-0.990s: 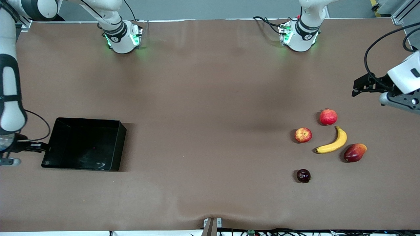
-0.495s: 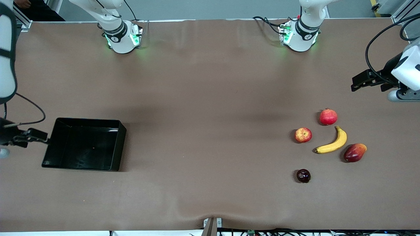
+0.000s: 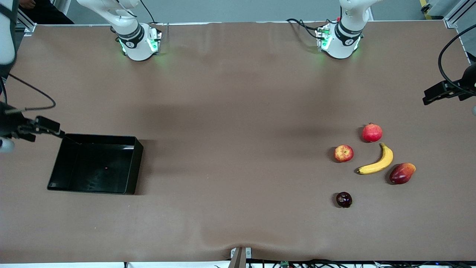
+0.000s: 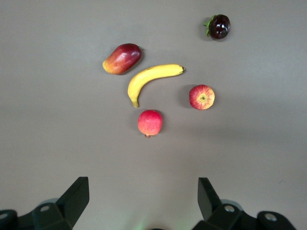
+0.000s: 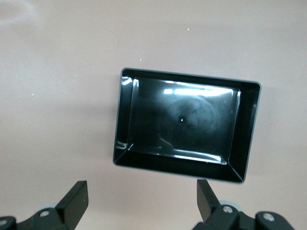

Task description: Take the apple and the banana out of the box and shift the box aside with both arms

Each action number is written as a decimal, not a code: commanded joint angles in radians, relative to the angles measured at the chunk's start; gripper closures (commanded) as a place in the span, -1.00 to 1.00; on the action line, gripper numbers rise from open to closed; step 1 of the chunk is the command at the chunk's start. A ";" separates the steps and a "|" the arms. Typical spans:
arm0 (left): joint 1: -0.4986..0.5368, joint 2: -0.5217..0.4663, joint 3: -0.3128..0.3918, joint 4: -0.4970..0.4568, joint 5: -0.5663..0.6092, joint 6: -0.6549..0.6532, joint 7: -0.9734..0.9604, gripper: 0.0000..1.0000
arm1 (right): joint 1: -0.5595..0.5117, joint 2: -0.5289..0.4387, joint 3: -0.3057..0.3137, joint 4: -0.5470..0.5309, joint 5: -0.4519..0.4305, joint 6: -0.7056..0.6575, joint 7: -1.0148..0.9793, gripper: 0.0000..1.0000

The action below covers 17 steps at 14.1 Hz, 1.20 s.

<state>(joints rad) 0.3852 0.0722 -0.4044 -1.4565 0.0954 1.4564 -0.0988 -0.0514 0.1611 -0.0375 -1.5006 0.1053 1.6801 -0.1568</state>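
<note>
The black tray (image 3: 138,160) lies empty near the right arm's end of the table; it also shows in the right wrist view (image 5: 250,128). The banana (image 3: 376,163) and the apple (image 3: 343,153) lie side by side toward the left arm's end, and also show in the left wrist view as banana (image 4: 151,76) and apple (image 4: 202,97). My right gripper (image 3: 52,128) hangs open and empty over the table by the tray's corner, seen open in its own wrist view (image 5: 141,194). My left gripper (image 3: 440,92) hangs open and empty over the table's end, well above the fruits (image 4: 142,191).
A red pomegranate (image 3: 372,133), a red-orange mango (image 3: 402,173) and a small dark purple fruit (image 3: 344,199) lie around the banana. The wide middle of the brown table (image 3: 238,149) is bare. The arm bases stand along the table's edge farthest from the front camera.
My right gripper has moved from beside the tray's end wall to its corner nearest the bases. My left gripper has drawn back toward the left arm's end of the table. Fruits and tray have not moved.
</note>
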 commanded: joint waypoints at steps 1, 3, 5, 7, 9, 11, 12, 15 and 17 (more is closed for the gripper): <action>0.003 -0.015 -0.005 0.010 0.018 -0.030 -0.015 -1.00 | 0.013 -0.141 -0.001 -0.147 -0.027 -0.005 0.080 -1.00; 0.003 -0.032 -0.005 0.010 0.021 -0.030 -0.012 -1.00 | 0.005 -0.160 0.036 -0.138 -0.051 -0.094 0.189 -1.00; 0.000 -0.043 -0.008 0.007 0.021 -0.028 -0.018 -1.00 | -0.007 -0.186 0.083 -0.133 -0.082 -0.132 0.243 -1.00; 0.001 -0.046 -0.008 0.010 0.020 -0.018 -0.013 -1.00 | -0.005 -0.184 0.080 -0.077 -0.082 -0.193 0.241 -1.00; -0.005 -0.054 0.013 0.001 0.015 -0.001 0.007 -1.00 | -0.008 -0.183 0.079 -0.059 -0.085 -0.198 0.230 -1.00; -0.086 -0.061 0.100 -0.004 0.011 0.002 0.007 -1.00 | -0.005 -0.181 0.080 -0.059 -0.084 -0.198 0.232 -1.00; -0.165 -0.071 0.183 -0.007 0.003 0.002 0.005 -1.00 | -0.005 -0.180 0.080 -0.059 -0.084 -0.198 0.232 -1.00; -0.270 -0.101 0.271 -0.051 -0.016 0.002 -0.013 -1.00 | -0.005 -0.178 0.082 -0.058 -0.082 -0.215 0.230 -1.00; -0.284 -0.135 0.272 -0.093 -0.016 0.004 -0.019 -1.00 | -0.007 -0.175 0.080 -0.058 -0.084 -0.206 0.232 -1.00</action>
<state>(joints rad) 0.1233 0.0021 -0.1484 -1.4767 0.0908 1.4505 -0.1068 -0.0511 -0.0152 0.0361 -1.5652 0.0380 1.4784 0.0686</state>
